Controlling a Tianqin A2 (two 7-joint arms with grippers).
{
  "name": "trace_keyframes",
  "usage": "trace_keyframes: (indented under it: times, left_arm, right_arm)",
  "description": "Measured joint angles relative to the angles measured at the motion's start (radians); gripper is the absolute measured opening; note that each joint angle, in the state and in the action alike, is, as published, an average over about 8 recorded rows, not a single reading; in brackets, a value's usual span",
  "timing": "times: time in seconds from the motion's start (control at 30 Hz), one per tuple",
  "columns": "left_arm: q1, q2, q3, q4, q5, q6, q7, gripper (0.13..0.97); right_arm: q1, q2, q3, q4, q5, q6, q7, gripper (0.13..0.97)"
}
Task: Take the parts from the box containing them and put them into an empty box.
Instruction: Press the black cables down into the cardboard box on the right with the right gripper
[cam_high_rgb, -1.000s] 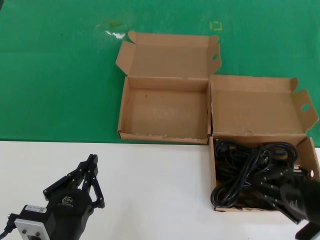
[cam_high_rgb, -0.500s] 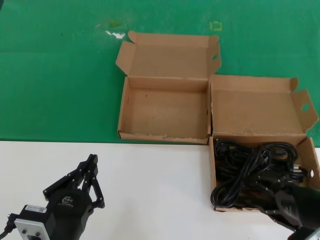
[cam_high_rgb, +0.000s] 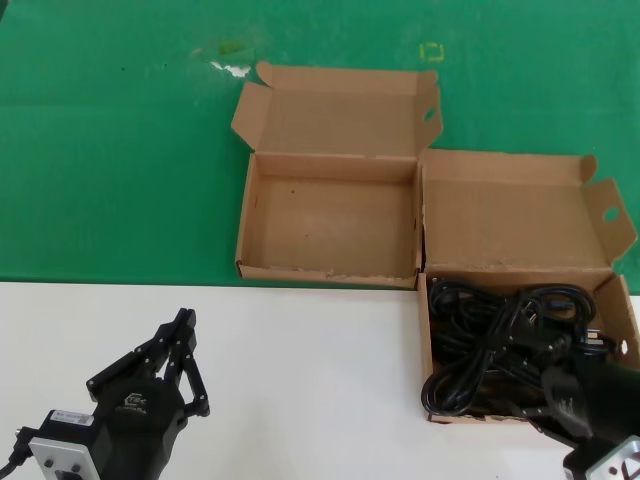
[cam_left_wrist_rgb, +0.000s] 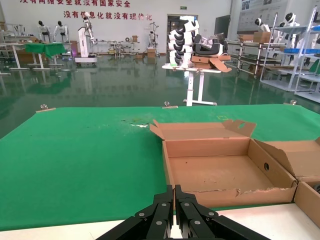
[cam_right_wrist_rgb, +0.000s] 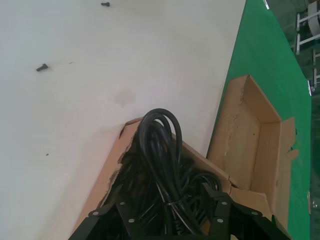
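While your left gripper (cam_high_rgb: 185, 325) idles at the lower left of the head view over the white counter (cam_high_rgb: 320, 350), fingers together, the empty box (cam_high_rgb: 330, 218) sits bare at centre. At the lower right your right gripper (cam_right_wrist_rgb: 170, 220) is reaching down over the parts (cam_high_rgb: 500, 345), which lie in the box containing them (cam_high_rgb: 428, 345). Its fingers stand apart around one looped bundle without clamping it, so you have lifted nothing yet; I'd judge the grasp is next.
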Motion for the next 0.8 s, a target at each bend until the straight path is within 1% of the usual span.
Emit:
trace_keyframes:
  times: [0.2, 0.47, 0.5, 0.77, 0.8]
  left_arm:
    - [0.0, 0.0, 0.0, 0.0, 0.0, 0.0, 0.0, 0.161]
    - [0.0, 0.0, 0.0, 0.0, 0.0, 0.0, 0.0, 0.161]
    - [0.0, 0.0, 0.0, 0.0, 0.0, 0.0, 0.0, 0.161]
    - [0.0, 0.0, 0.0, 0.0, 0.0, 0.0, 0.0, 0.161]
    - [0.0, 0.0, 0.0, 0.0, 0.0, 0.0, 0.0, 0.161]
  right_arm:
    - [0.012, -0.013, -0.005, -0.011, 0.002, 0.006, -0.005, 0.453]
    - [0.017, -0.025, -0.014, -0.018, 0.002, 0.005, -0.005, 0.351]
    - [0.017, -0.026, -0.015, -0.018, 0.002, 0.005, -0.004, 0.351]
    - [0.017, -0.031, -0.02, -0.023, -0.004, 0.002, 0.002, 0.226]
    - [0.016, -0.032, -0.02, -0.023, -0.004, 0.003, 0.002, 0.226]
